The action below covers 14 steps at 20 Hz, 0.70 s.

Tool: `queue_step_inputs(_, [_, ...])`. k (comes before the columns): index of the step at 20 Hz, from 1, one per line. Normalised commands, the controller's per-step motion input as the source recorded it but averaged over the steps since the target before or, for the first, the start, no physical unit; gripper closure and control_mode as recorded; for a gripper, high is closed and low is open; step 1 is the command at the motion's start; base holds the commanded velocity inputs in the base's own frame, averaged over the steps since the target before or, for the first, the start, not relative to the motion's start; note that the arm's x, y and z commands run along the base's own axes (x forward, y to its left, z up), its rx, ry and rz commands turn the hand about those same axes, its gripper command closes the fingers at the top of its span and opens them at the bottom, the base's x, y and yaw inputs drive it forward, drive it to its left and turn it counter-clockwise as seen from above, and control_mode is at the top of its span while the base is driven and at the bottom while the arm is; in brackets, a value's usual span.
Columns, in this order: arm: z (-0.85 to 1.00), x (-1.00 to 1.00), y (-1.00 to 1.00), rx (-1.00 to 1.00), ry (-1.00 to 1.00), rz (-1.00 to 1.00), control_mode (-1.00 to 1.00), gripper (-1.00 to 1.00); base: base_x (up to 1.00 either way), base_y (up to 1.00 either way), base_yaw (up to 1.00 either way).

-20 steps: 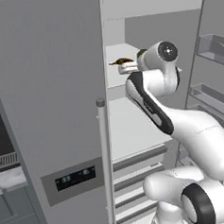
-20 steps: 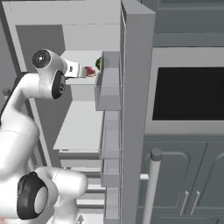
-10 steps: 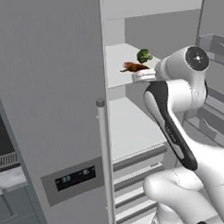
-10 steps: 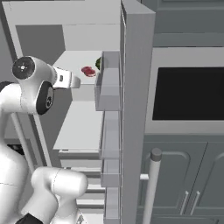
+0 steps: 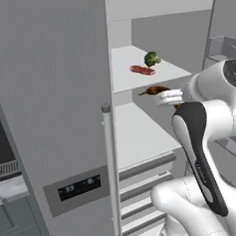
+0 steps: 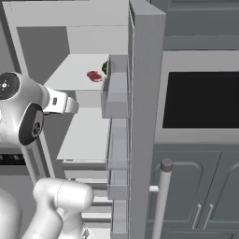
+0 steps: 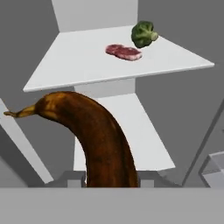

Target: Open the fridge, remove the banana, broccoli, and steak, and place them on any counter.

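Between the gripper [image 7: 110,177] fingertips stands the clamped brown banana [image 7: 94,140], below the steak [image 7: 124,51].

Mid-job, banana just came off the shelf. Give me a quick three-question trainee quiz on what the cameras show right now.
1. True or false: the gripper is shut on the banana.
2. What lies on the fridge shelf? A) steak and broccoli B) steak alone C) nothing
3. Fill in: on that shelf, the steak lies beside the ____.

Key: 1 true; 2 A; 3 broccoli.
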Motion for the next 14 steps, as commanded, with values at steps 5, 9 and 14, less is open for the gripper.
queue_step_inputs(5, [0.0,0.0,0.0,0.0,0.0,0.0,1.0,1.0,-0.93,0.02,-0.04])
queue_step_inputs(9, [0.0,0.0,0.0,0.0,0.0,0.0,1.0,1.0,-0.94,0.59,0.01])
queue_step_inputs(14, [0.0,0.0,0.0,0.0,0.0,0.0,1.0,1.0,-0.1,1.0,0.44])
